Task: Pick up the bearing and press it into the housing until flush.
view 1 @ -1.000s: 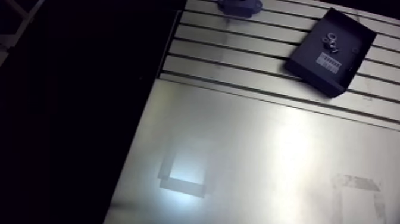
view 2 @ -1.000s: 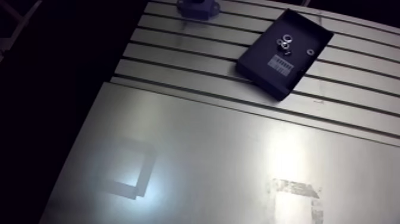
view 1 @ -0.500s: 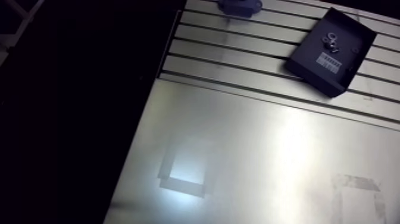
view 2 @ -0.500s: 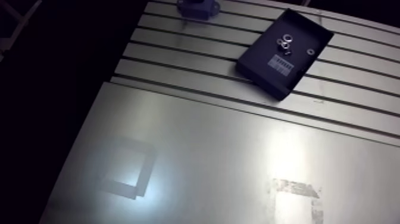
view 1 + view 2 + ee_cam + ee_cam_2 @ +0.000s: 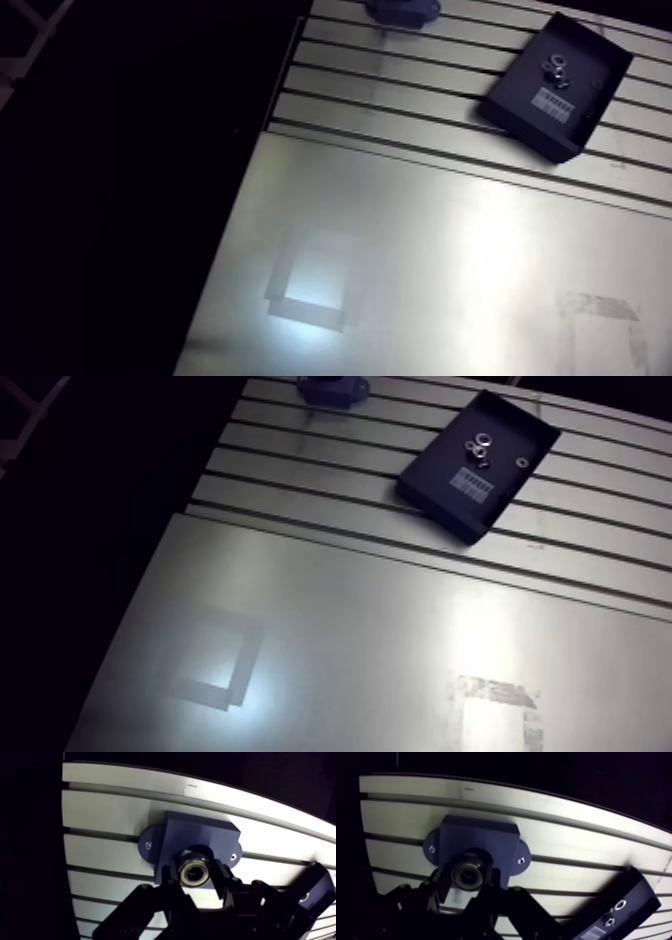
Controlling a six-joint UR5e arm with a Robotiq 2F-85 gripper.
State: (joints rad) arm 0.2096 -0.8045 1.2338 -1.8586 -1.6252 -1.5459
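Note:
In the wrist view a silver ring bearing (image 5: 195,870) sits pressed between the two black fingers of my gripper (image 5: 196,877), which is shut on it. The bearing is right over the dark round bore of the blue-grey housing (image 5: 200,834), a block with two screwed side ears on the slotted table. Whether the bearing touches the bore or is seated in it I cannot tell. In the arm view only the housing's near edge (image 5: 330,388) shows at the far end of the table, and the gripper is out of sight.
A black tray (image 5: 440,476) with a few loose ring bearings (image 5: 478,446) and a white label lies on the slotted table (image 5: 300,466) beside the housing. The tray's corner (image 5: 623,917) is beside the gripper. A smooth metal plate (image 5: 380,636) with tape marks covers the near table.

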